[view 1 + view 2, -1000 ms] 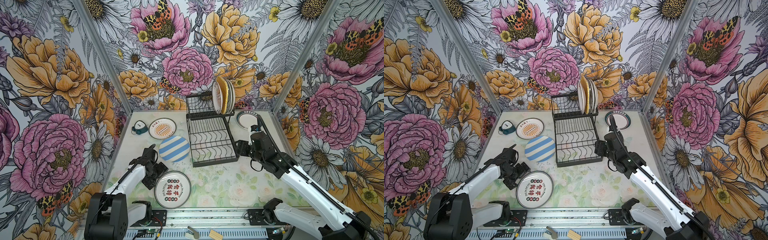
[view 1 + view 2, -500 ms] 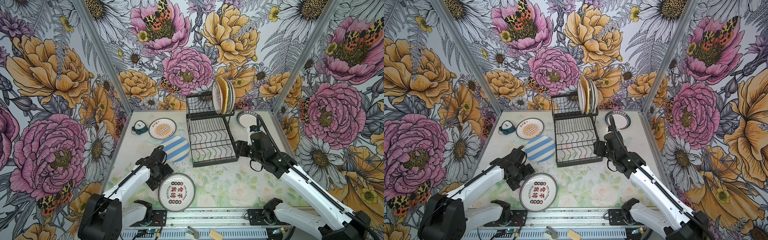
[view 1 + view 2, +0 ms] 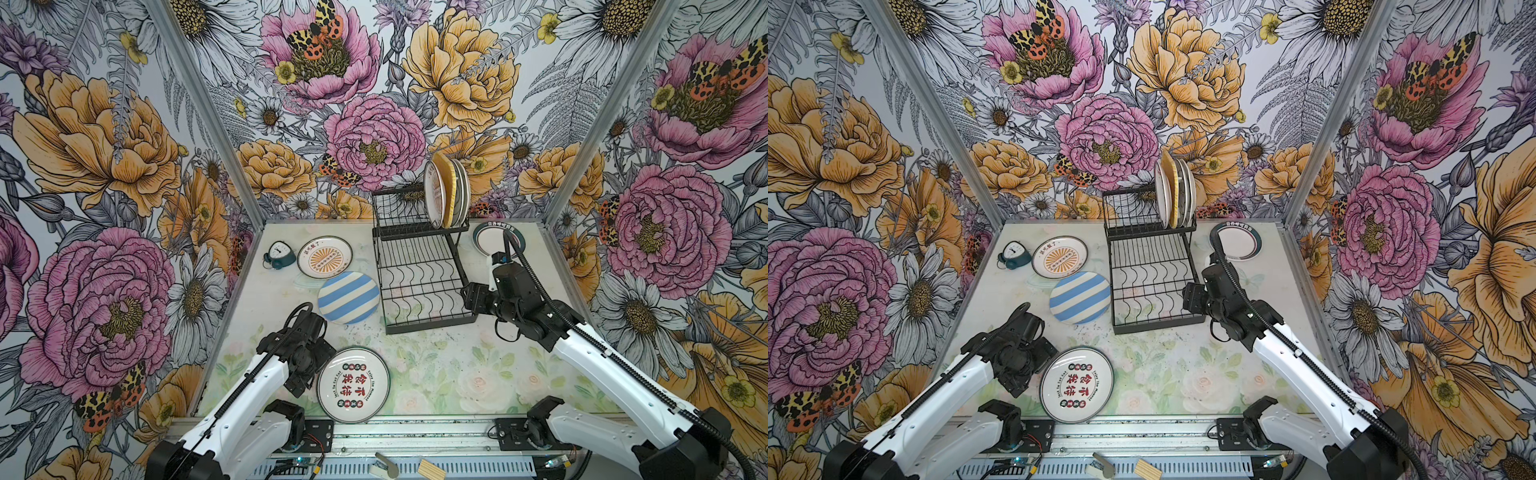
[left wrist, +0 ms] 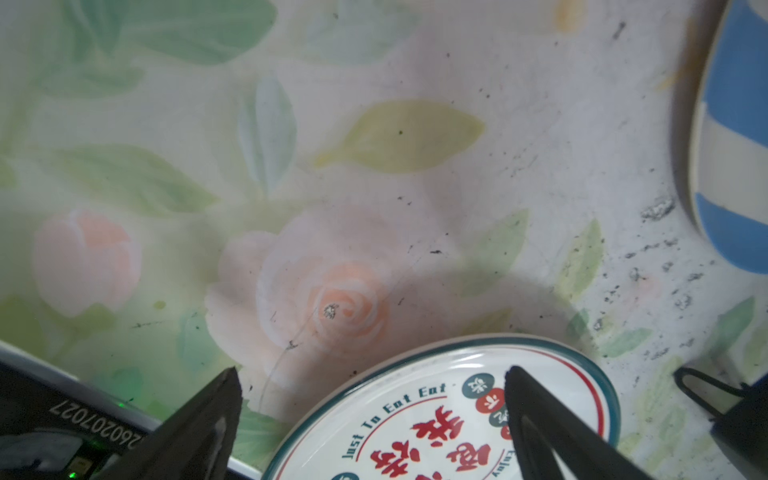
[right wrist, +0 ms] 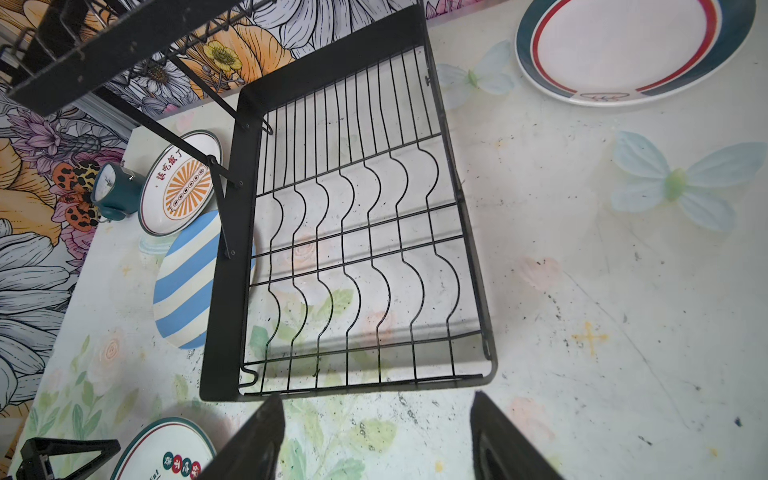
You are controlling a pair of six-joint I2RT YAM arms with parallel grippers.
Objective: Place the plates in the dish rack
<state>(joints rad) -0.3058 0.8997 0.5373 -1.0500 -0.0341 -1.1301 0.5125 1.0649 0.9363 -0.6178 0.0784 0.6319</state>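
Left pincer (image 4: 371, 370) gapes astride lettered plate (image 4: 415, 419)

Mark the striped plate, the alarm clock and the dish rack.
striped plate (image 3: 348, 297): a top view, centre of face.
alarm clock (image 3: 277, 250): a top view, white dial.
dish rack (image 3: 431, 326): a top view, front rim.

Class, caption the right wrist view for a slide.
Open right gripper facing the lower tray of the black wire dish rack, blue-and-white striped round plate alongside.
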